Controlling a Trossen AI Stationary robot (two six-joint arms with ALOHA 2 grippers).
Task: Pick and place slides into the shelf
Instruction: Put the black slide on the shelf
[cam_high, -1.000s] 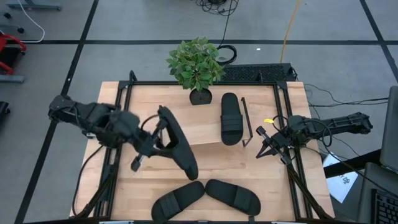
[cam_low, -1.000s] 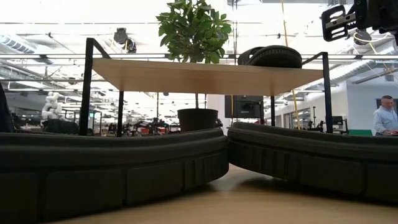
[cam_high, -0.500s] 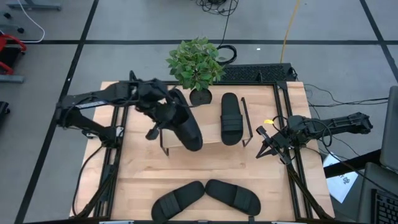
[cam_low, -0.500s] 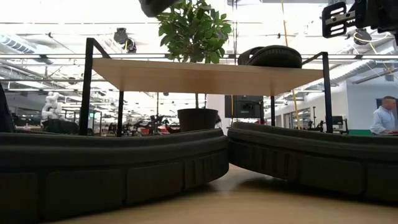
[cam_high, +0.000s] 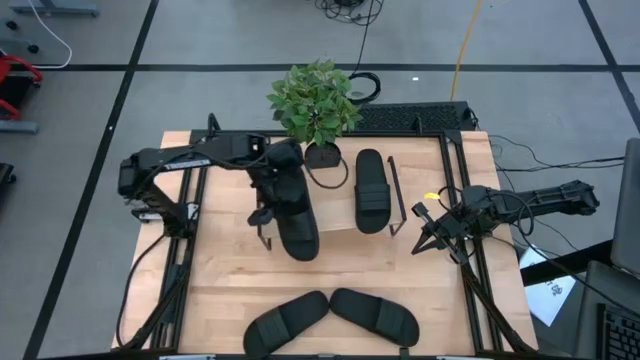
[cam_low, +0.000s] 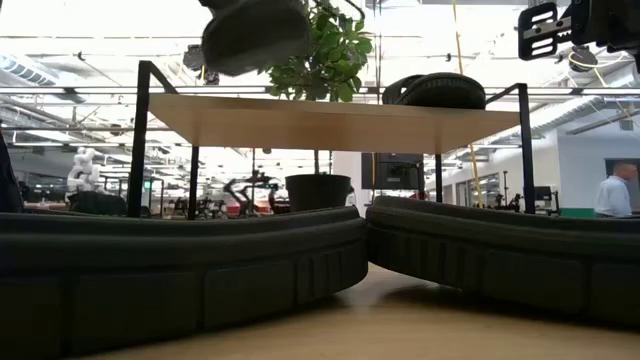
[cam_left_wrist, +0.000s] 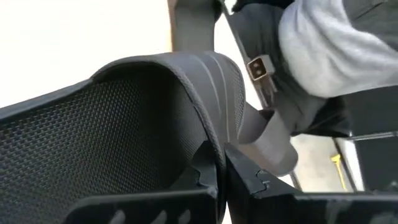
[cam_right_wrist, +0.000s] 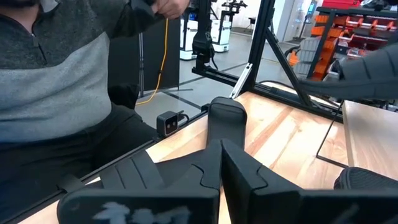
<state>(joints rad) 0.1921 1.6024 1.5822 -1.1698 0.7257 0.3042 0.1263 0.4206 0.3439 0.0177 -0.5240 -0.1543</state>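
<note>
Left gripper (cam_high: 272, 180) clenched on a slide (cam_high: 293, 212), held over the shelf (cam_high: 335, 205), another slide (cam_high: 371, 189) beside. Right gripper (cam_high: 428, 227) parked off the shelf's end, fingers pressed together, empty.

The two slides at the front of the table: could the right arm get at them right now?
Probably yes. The right pincer hangs unladen beside the shelf, and bare table lies between it and the two slides. Reach itself is unproven.

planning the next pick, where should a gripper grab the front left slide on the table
Grip the front left slide by its broad strap, coming straight down from above. It lies flat and sole-down, angled toward the table's front left, so the raised strap is the one graspable ridge.
</note>
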